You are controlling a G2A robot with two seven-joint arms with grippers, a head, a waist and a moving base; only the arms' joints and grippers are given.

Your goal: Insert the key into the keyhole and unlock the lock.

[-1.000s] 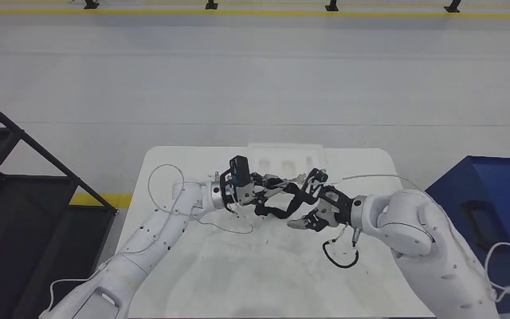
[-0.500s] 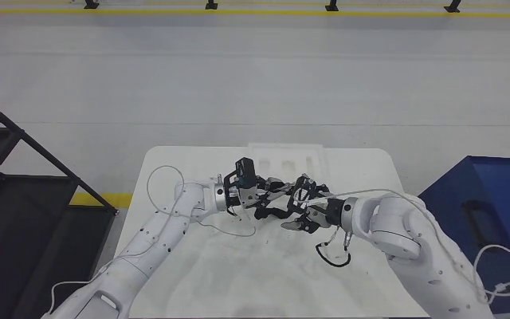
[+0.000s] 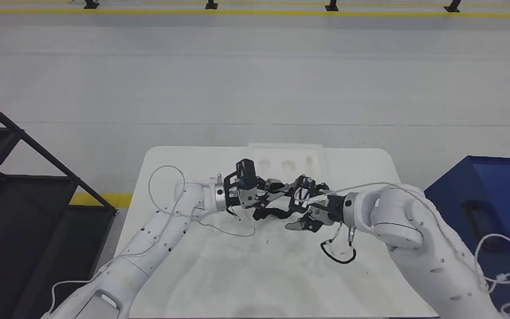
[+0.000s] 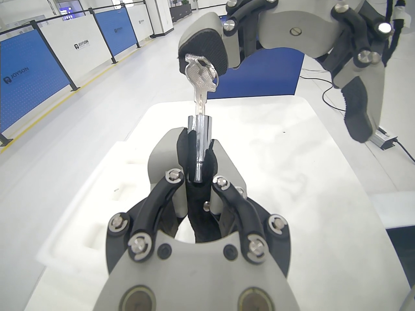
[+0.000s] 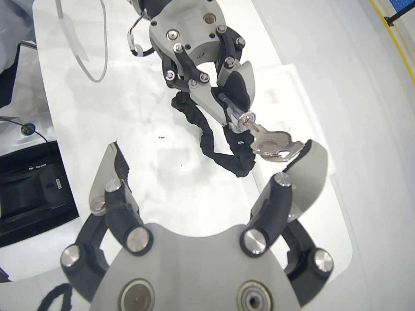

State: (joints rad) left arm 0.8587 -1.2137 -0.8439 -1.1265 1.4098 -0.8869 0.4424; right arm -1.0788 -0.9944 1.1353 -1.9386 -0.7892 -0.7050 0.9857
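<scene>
My left gripper (image 4: 197,140) is shut on the chrome lock cylinder (image 4: 201,137), holding it above the white table (image 4: 291,169). The silver key (image 4: 200,79) sticks out of the cylinder's keyhole, its blade partly inside. My right gripper (image 5: 212,160) is open and faces the lock. One of its fingertips (image 5: 313,155) touches the key's head (image 5: 272,143); the other stands far off. The lock's black fabric-covered cable (image 5: 210,140) hangs from the cylinder (image 5: 241,121) to the table. In the top view the two grippers (image 3: 267,201) (image 3: 301,209) meet over the table's middle.
A white foam tray (image 3: 285,156) lies at the table's back edge. A thin white cable (image 3: 231,227) trails under the left arm, and a black cable loop (image 3: 339,251) hangs by the right wrist. A blue bin (image 3: 470,199) stands right, a black rack (image 3: 40,223) left.
My right gripper has shifted slightly left toward the lock held by the left gripper, and the right arm's elbow has swung. The left arm has barely moved.
</scene>
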